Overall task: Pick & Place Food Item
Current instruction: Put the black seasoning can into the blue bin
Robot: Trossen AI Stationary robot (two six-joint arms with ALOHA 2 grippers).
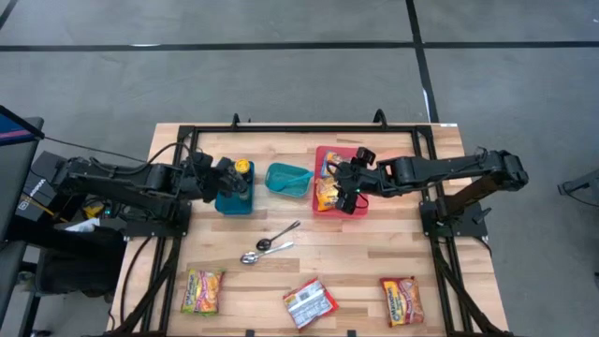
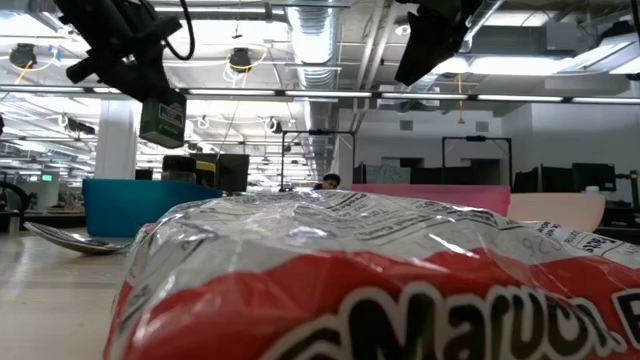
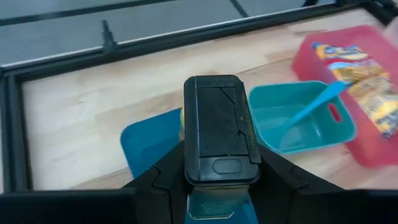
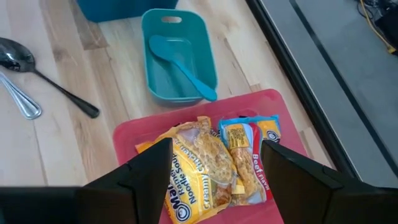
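Noodle packets (image 4: 211,168) fill the red tray (image 1: 357,208) under the open right gripper (image 1: 348,194); left gripper (image 1: 241,178) clasps a box (image 3: 219,130).

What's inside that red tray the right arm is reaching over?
The red tray holds two noodle packets, one orange-yellow, one blue. The right hand hovers above them, open. Anything beneath the packets is covered.

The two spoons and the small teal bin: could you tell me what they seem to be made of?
The two spoons look like polished metal: one silvery, the other dark in the right wrist view. The small teal bin looks like moulded plastic: uniform matte colour, rounded corners, a cut-out handle slot.
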